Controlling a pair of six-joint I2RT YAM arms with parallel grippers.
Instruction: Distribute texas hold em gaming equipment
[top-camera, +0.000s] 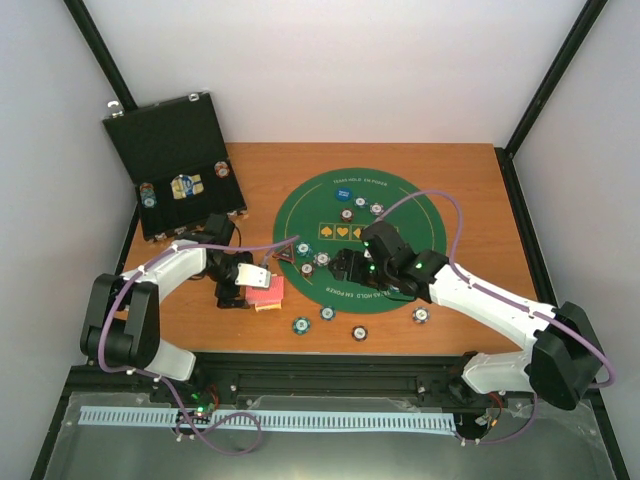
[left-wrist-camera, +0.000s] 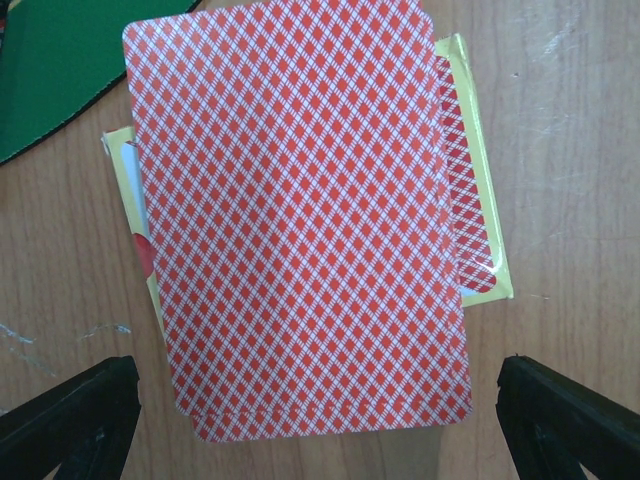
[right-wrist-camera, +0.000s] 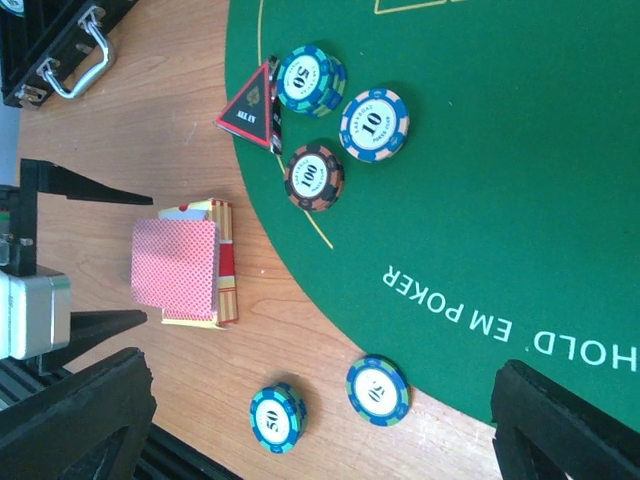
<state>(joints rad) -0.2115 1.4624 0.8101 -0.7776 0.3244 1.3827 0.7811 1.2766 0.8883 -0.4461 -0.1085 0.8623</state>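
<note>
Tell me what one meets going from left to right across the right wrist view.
case handle → cards → triangular marker → 100 chip → 10 chip. The 50 chips overlap these sideways, so they are left out.

Red-backed cards (left-wrist-camera: 300, 220) stacked, chips (right-wrist-camera: 374, 124) scattered
</note>
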